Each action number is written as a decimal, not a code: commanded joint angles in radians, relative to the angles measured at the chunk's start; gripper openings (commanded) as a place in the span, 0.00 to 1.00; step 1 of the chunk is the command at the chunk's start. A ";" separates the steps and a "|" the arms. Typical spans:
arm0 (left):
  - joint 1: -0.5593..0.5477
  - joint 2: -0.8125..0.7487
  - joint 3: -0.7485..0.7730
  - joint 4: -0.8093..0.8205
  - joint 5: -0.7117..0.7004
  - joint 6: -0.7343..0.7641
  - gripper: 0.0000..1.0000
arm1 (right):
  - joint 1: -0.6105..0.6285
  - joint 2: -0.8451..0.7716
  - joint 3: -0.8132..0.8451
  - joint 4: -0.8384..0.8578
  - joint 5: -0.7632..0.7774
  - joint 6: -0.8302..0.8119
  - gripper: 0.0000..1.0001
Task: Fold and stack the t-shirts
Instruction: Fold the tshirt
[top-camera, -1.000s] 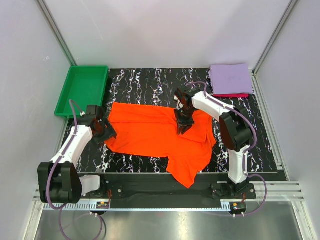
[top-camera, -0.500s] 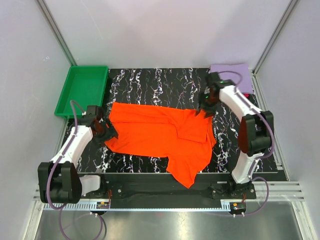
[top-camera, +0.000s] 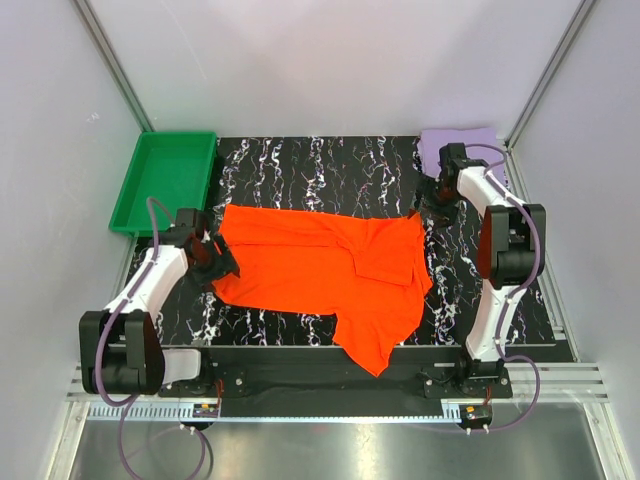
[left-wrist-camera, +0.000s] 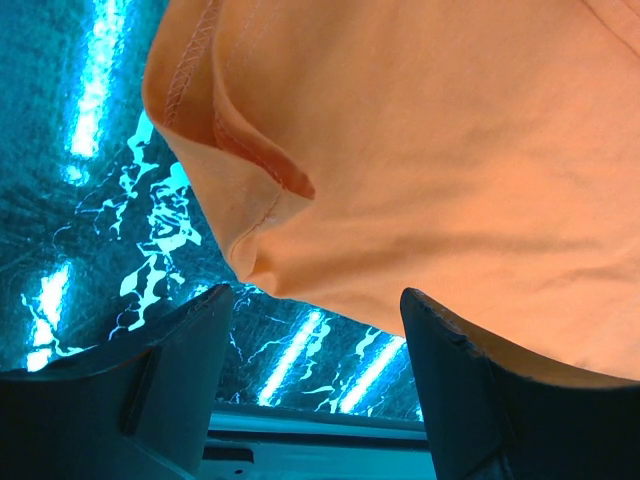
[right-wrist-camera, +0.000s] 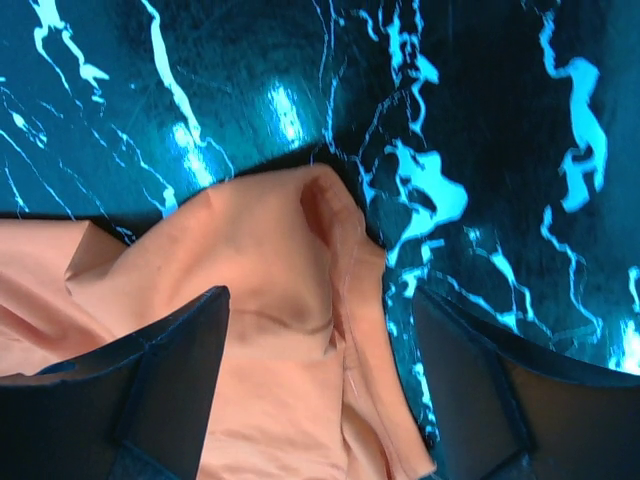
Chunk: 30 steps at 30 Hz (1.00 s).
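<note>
Black marble-patterned tabletop veined with white, walled in by pale panels, carries the scene seen from above. A green tray sits at its far-left corner. The orange-red t-shirt lies spread and rumpled across the middle of the table. One flap is turned back over its right half, and a loose end trails toward the near edge. At the far-right corner rests the lavender t-shirt, folded and partly covered by the right arm.

The 2 arms reach in from the near edge, 1 to each side of the orange-red cloth. The left gripper sits low at the shirt's left edge. Its wrist camera shows both fingers spread wide over the tabletop, with a stitched, folded hem lying just beyond their tips and nothing pinched between them. The right gripper hangs at the shirt's far-right corner, near the lavender t-shirt. Its wrist view shows its fingers well apart on either side of a puckered corner of orange-red cloth. That corner lies slack on the marble, and neither finger visibly presses on it.
</note>
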<state>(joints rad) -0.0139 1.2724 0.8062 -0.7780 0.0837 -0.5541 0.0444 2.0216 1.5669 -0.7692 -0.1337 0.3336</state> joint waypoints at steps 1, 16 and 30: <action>0.000 0.015 0.050 0.034 0.033 0.026 0.73 | -0.015 0.018 0.045 0.071 -0.053 -0.030 0.80; 0.000 0.047 0.073 0.039 0.059 0.033 0.73 | -0.038 0.086 -0.038 0.166 -0.202 -0.084 0.59; 0.000 0.024 0.048 0.051 0.070 0.023 0.73 | -0.084 0.045 0.025 0.033 0.034 -0.062 0.03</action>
<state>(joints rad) -0.0139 1.3151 0.8421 -0.7567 0.1265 -0.5316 -0.0399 2.1086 1.5230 -0.6498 -0.2646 0.2733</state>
